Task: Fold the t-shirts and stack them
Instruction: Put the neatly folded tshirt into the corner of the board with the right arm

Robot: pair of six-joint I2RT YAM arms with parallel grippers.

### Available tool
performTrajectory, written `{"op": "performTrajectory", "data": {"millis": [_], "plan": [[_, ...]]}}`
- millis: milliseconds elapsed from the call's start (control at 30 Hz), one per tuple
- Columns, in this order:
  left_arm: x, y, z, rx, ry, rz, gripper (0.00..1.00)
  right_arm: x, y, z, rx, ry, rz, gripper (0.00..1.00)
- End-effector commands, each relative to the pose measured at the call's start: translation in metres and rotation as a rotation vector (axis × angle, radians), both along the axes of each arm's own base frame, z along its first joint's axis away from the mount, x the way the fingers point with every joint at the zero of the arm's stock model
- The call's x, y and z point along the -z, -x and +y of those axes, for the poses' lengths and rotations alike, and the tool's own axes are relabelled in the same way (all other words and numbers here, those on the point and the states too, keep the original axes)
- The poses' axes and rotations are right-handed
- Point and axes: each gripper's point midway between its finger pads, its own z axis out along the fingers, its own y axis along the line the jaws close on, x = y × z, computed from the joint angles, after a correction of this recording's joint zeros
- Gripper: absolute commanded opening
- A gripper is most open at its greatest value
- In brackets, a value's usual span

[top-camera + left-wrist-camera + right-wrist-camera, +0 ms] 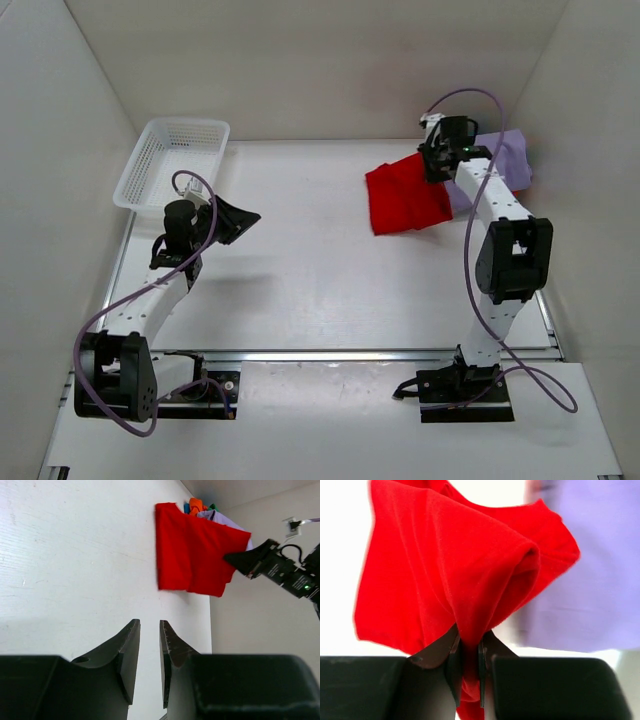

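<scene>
Reaches far over the counter [300, 285], right gripper [469, 640] jaws pinching the red t-shirt [445, 565]; left gripper [149, 625] raised, jaws slightly parted, empty.

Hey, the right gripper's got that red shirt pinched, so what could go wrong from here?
The right gripper pinches only a bunched fold of the red t-shirt; it could slip out or unfold when lifted.
The lavender t-shirt lies close beside it, so dragging may rumple it.
The left gripper is far off, so nothing supports the other side.
</scene>
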Motion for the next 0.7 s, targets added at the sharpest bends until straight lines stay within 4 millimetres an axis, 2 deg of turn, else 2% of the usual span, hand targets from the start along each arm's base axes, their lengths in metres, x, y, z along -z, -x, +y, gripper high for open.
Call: {"op": "performTrajectory", "data": {"millis": [0, 67, 133, 167, 233, 267, 433, 467, 600, 667], "plan": [[-0.002, -0.001, -0.009, 0.036, 0.003, -0.018, 0.33, -0.070, -0.020, -0.038, 0.006, 0.097, -0.167, 0.00], [-0.001, -0.002, -0.010, 0.047, 0.003, -0.011, 0.33, -0.076, -0.026, -0.061, 0.026, 0.135, -0.183, 0.00], [-0.001, -0.003, -0.009, 0.044, 0.001, -0.011, 0.33, -0.094, -0.036, -0.069, 0.043, 0.172, -0.222, 0.00], [-0.003, -0.004, -0.007, 0.034, -0.002, -0.015, 0.33, -0.089, -0.037, -0.088, 0.069, 0.196, -0.201, 0.00], [-0.002, -0.003, -0.007, 0.037, -0.006, -0.013, 0.33, -0.104, -0.047, -0.103, 0.086, 0.223, -0.234, 0.00], [-0.002, -0.005, -0.005, 0.027, -0.014, -0.015, 0.33, -0.105, -0.050, -0.112, 0.097, 0.237, -0.228, 0.00], [0.004, -0.007, -0.005, 0.028, -0.028, -0.002, 0.33, -0.124, -0.056, -0.143, 0.130, 0.226, -0.260, 0.00], [0.001, -0.008, -0.006, 0.028, -0.022, -0.006, 0.33, -0.130, -0.056, -0.155, 0.153, 0.228, -0.270, 0.00], [0.003, -0.010, -0.012, 0.039, -0.031, -0.002, 0.33, -0.131, -0.061, -0.180, 0.189, 0.176, -0.280, 0.00], [0.007, -0.012, -0.014, 0.040, -0.029, 0.015, 0.33, -0.125, -0.060, -0.194, 0.225, 0.163, -0.269, 0.00]]}}
